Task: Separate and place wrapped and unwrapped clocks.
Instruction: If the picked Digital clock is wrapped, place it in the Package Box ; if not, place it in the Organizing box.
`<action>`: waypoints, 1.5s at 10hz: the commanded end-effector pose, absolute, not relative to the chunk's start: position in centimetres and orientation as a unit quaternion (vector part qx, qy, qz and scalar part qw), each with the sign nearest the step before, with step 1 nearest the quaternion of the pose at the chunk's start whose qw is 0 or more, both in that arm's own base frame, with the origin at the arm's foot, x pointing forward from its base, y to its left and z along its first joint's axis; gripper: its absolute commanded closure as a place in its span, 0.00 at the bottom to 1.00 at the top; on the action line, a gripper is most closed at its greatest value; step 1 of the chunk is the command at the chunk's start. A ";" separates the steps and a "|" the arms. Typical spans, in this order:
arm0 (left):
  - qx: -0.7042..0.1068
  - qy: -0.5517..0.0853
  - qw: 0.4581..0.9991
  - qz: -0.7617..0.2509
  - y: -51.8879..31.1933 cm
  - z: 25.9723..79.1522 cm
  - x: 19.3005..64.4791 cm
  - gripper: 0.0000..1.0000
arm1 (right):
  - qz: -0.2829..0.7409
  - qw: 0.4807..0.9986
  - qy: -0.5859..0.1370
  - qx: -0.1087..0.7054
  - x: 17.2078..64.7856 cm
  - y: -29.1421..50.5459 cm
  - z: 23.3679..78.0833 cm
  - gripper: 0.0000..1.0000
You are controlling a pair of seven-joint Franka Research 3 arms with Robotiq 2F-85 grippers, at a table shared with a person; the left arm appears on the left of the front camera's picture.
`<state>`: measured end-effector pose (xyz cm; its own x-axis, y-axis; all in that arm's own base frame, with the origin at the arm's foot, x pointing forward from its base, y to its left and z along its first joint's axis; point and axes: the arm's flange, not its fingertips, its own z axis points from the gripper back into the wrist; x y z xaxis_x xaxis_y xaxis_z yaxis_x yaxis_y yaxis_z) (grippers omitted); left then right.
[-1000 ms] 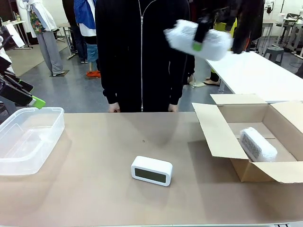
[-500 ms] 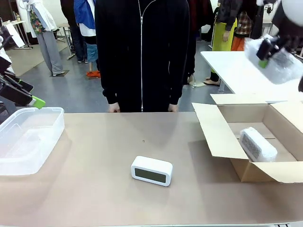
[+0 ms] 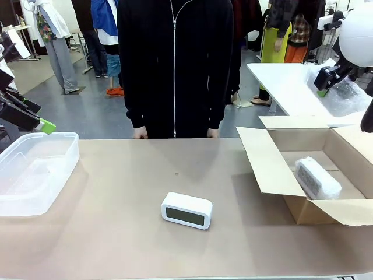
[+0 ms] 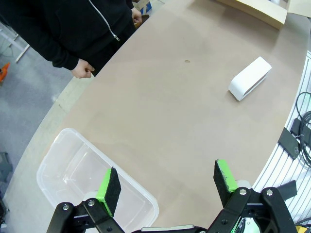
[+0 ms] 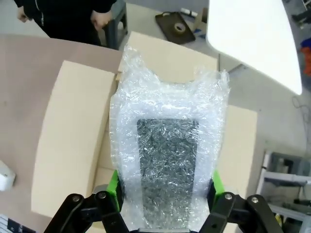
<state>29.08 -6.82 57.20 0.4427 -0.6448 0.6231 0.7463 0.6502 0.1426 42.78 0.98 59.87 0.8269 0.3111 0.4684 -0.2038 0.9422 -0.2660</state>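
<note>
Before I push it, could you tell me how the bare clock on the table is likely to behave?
The clock looks like a rigid plastic shell, so it should stay stiff. It stands on its long narrow side, so a high push might tip it. Its smooth case would probably slide on the flat table, not roll.

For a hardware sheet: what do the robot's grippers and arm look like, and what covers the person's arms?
The left gripper and right gripper are black linkages with silver bolts at the pivots; their jaws carry bright green pads. The right arm has a rounded white shell. The person wears the long black sleeves of a zipped black jacket.
</note>
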 end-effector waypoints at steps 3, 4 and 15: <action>-0.081 -0.331 0.845 -0.413 -6.8 57.1 29.1 0.00 | 0.138 0.958 -0.234 -0.092 43.9 -1.0 58.7 0.22; -0.081 -0.331 0.845 -0.413 -6.8 57.1 29.1 0.00 | 0.135 0.962 -0.220 -0.085 44.7 -2.4 57.4 0.22; -0.081 -0.331 0.845 -0.413 -6.8 57.1 29.1 0.00 | 0.111 0.989 -0.100 -0.007 51.3 -8.5 45.3 0.22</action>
<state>29.08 -6.83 57.20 0.4428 -0.6448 0.6231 0.7462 0.6502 0.1426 50.73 -8.09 44.70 0.9566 0.2107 0.2014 -0.2043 0.9775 -0.0521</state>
